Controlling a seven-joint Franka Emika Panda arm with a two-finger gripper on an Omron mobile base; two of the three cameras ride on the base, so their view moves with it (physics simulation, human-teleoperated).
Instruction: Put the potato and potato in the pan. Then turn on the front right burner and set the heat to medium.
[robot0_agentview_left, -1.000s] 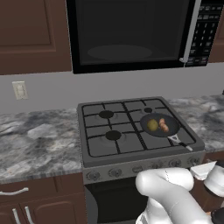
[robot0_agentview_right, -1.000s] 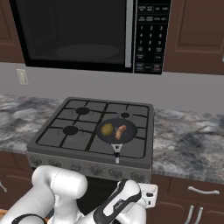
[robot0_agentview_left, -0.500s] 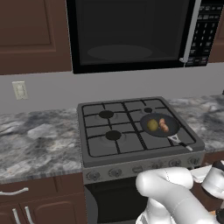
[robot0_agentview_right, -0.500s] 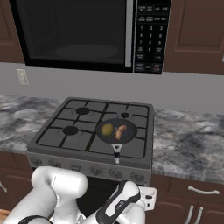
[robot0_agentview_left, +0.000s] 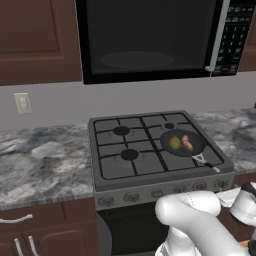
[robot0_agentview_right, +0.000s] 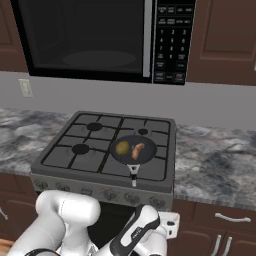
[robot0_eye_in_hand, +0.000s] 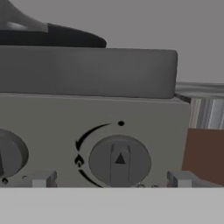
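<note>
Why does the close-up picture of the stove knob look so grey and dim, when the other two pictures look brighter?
In the hand view the knob and stove front are flat, dim grey with soft edges, seen very close. In the left base view the pan, the food in it and the marbled counter are lit evenly and show colour. In the right base view the microwave door carries a faint pale sheen.

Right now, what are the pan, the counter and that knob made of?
The pan looks like dark metal with a dull, matte coating; its handle tip is pale and shiny. The counter looks like polished stone, going by its grey and white mottled veins. The knob seems to be matte grey plastic or painted metal; the render leaves that open.
</note>
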